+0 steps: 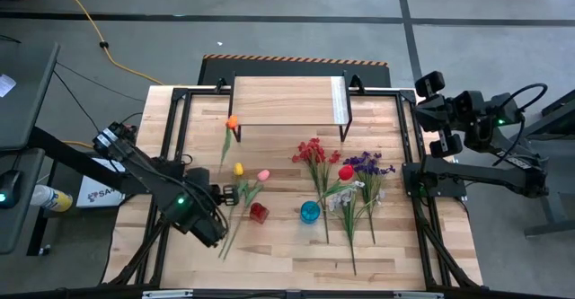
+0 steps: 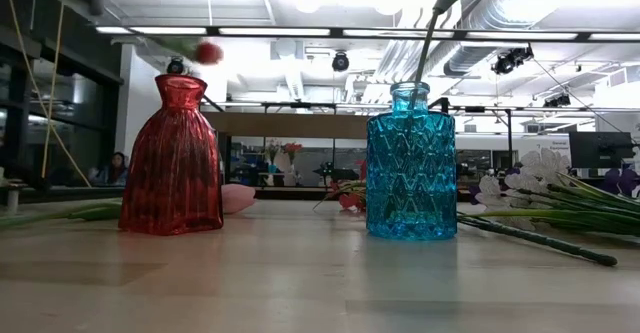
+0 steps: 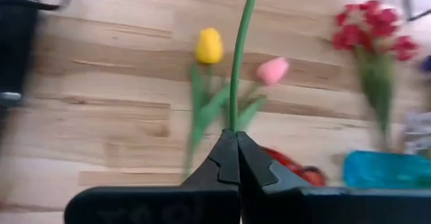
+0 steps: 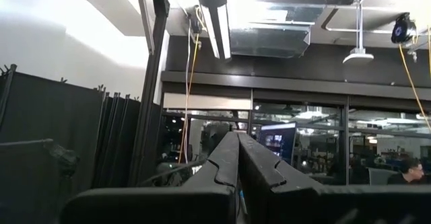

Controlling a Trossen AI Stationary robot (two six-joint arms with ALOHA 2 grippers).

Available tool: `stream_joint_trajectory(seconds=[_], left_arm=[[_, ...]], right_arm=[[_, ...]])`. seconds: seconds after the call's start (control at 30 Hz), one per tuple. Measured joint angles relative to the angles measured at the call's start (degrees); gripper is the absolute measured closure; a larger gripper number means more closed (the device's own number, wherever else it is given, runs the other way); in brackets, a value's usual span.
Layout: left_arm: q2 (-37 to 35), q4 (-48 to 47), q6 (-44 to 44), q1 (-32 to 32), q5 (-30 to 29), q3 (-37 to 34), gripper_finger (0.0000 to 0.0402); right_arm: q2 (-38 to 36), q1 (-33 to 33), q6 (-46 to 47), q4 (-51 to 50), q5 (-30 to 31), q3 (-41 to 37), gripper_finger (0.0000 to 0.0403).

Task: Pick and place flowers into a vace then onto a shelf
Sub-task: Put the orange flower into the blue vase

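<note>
My left gripper [image 1: 230, 192] [image 3: 236, 134] is at the table's left-middle, shut on a green stem [image 3: 237, 62]. That stem runs toward the far edge to an orange tulip [image 1: 232, 121], which shows blurred above the red vase [image 2: 172, 158] in the low view. A yellow tulip [image 3: 209, 46] and a pink tulip [image 3: 272, 70] lie flat on the table beneath. In the blue vase [image 1: 310, 212] a red tulip [image 1: 346, 171] leans on the rim. My right gripper [image 4: 237, 135] is shut, raised at the table's right edge. The shelf [image 1: 287, 101] stands at the far middle. My left gripper pinches the orange tulip's stem [image 3: 234, 120] between its two fingertips, at their free ends. The fingers slant downward from the table's left and near side. The stem runs straight on from the tips toward the far edge. The fingers hide the stem's lower end.
A red cluster [image 1: 313, 151], purple sprays [image 1: 368, 164] and whitish sprays [image 1: 346, 196] lie right of the vases, their stems pointing to the near edge. A black frame [image 1: 180, 119] borders the wooden tabletop. There is bare wood near the front edge.
</note>
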Motion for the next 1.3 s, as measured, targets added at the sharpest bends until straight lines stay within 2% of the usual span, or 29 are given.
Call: stream_joint_trajectory(seconds=[0.13, 0.23, 0.37, 0.5, 0.67, 0.8, 0.97, 1.07, 1.3], left_arm=[[-0.13, -0.34, 1.53, 0.04, -8.13, 2.68, 0.0382], [-0.05, 0.07, 4.2, 0.01, -17.59, 4.7, 0.0382], [-0.07, 4.15, 11.59, 0.1, -29.64, 7.73, 0.0382], [-0.07, 16.21, 25.89, 0.08, -38.68, 9.54, 0.0382], [-0.07, 38.73, 51.6, 0.12, -45.24, 9.89, 0.0382], [0.04, 57.78, 73.33, 1.4, -44.86, 9.85, 0.0382], [1.97, 77.54, 96.04, 5.46, -37.36, 9.72, 0.0382], [2.68, 82.74, 101.64, 8.23, -32.22, 9.72, 0.0382], [3.8, 83.06, 102.2, 14.05, -22.92, 9.58, 0.0382]], right_arm=[[-0.01, 0.0, 0.1, -3.29, -0.05, 0.0, 0.0402], [0.12, 0.0, 1.52, -6.31, -0.33, 0.0, 0.0402], [0.46, 0.0, 2.53, -9.32, -3.78, 0.0, 0.0402], [1.76, 0.0, 4.35, -8.98, -7.46, 0.0, 0.0402], [5.97, -0.02, 7.78, -4.41, -10.42, 0.0, 0.0402], [11.26, 0.0, 13.17, 4.03, -15.46, 0.0, 0.0402], [17.61, 1.61, 18.25, 13.2, -19.21, 0.0, 0.0402], [20.19, 3.79, 19.27, 16.97, -19.55, 0.0, 0.0402], [22.14, 7.15, 18.9, 21.77, -19.52, 0.06, 0.0402]])
